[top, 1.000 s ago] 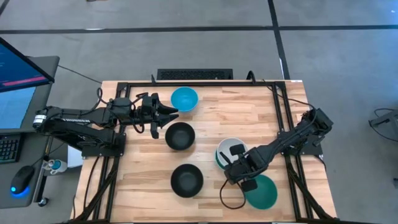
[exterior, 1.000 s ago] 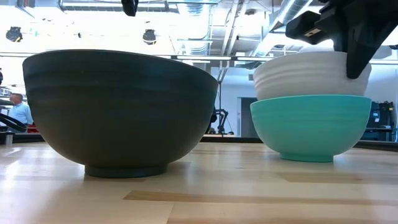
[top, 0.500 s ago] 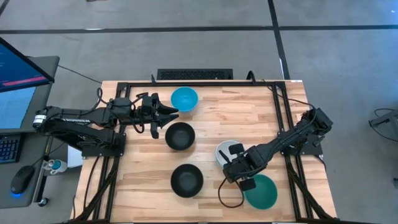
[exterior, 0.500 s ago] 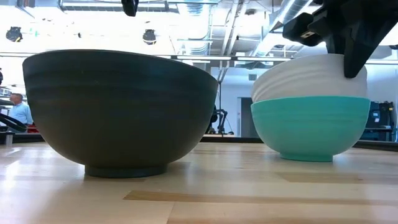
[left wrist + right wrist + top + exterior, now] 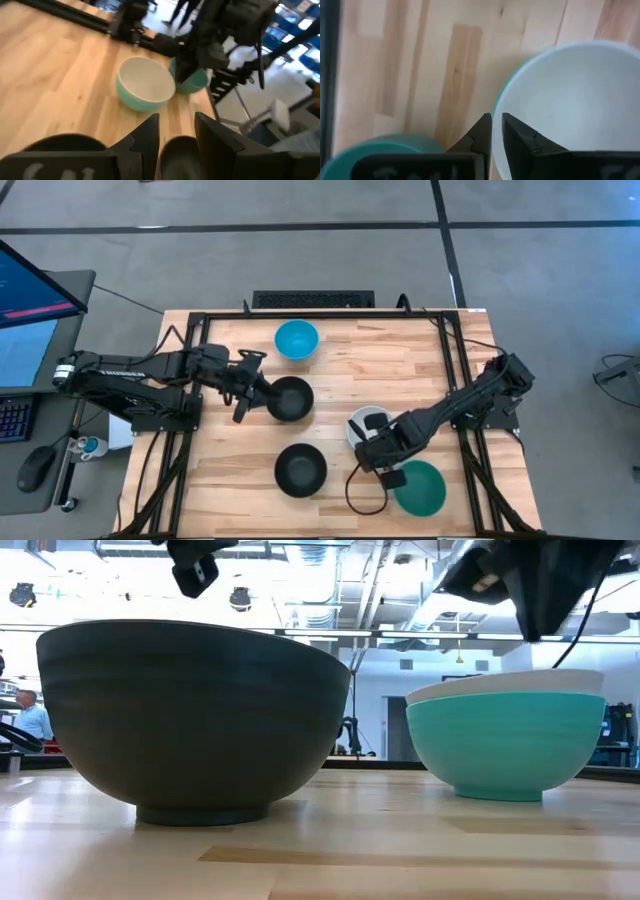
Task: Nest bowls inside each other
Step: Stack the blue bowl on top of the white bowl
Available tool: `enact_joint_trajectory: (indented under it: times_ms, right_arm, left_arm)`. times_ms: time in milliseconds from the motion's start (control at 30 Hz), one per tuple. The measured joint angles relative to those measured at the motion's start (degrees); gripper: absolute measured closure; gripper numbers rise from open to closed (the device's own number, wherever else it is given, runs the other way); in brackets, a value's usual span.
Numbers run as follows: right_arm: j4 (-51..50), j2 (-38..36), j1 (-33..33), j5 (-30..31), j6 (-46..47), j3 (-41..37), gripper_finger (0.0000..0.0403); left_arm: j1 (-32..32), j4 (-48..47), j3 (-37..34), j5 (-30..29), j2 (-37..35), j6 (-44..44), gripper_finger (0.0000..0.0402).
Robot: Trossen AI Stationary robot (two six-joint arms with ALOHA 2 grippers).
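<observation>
A white bowl (image 5: 368, 423) sits nested in a blue-green bowl (image 5: 505, 745), right of the table's middle. My right gripper (image 5: 496, 132) points down over the white bowl's near rim, fingers narrowly open; in the low view it hangs clear above the bowl. A teal green bowl (image 5: 420, 488) stands near the front right. One black bowl (image 5: 290, 398) stands mid-table and another (image 5: 300, 468) nearer the front. A light blue bowl (image 5: 296, 338) stands at the back. My left gripper (image 5: 250, 387) is open, in the air just left of the middle black bowl.
A dark metal frame (image 5: 200, 315) runs along the table's back and sides. Bare wood lies between the bowls and along the front left. A monitor (image 5: 30, 290) stands off the table's left side. A person (image 5: 30, 720) shows far off in the room.
My right gripper has opened and let go of the white bowl, which has sunk from above the blue-green bowl down into it. My left gripper has swung from beside the light blue bowl toward the near edge and tipped downward toward the middle black bowl.
</observation>
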Motion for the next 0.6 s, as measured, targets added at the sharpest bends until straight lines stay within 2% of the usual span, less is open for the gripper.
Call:
enact_joint_trajectory:
  times_ms: [133, 267, 433, 600]
  right_arm:
    - [-0.09, 0.00, -0.90, 0.01, 0.48, 3.35, 0.0336]
    - [-0.07, 0.00, -1.87, 0.31, 2.02, 5.67, 0.0336]
    - [-1.95, 0.00, -3.22, 0.30, 5.72, 5.87, 0.0336]
    - [-6.49, -0.02, -3.99, -1.54, 11.21, 5.87, 0.0336]
  left_arm:
    - [-0.38, 2.71, 0.02, 3.36, 0.00, 2.27, 0.0287]
    - [-1.32, 1.59, 0.02, 4.98, -0.02, 5.08, 0.0287]
    - [-1.72, -2.97, 0.02, 5.35, -0.02, 6.21, 0.0287]
    - [-1.72, -1.78, 0.02, 5.53, -0.01, 6.36, 0.0287]
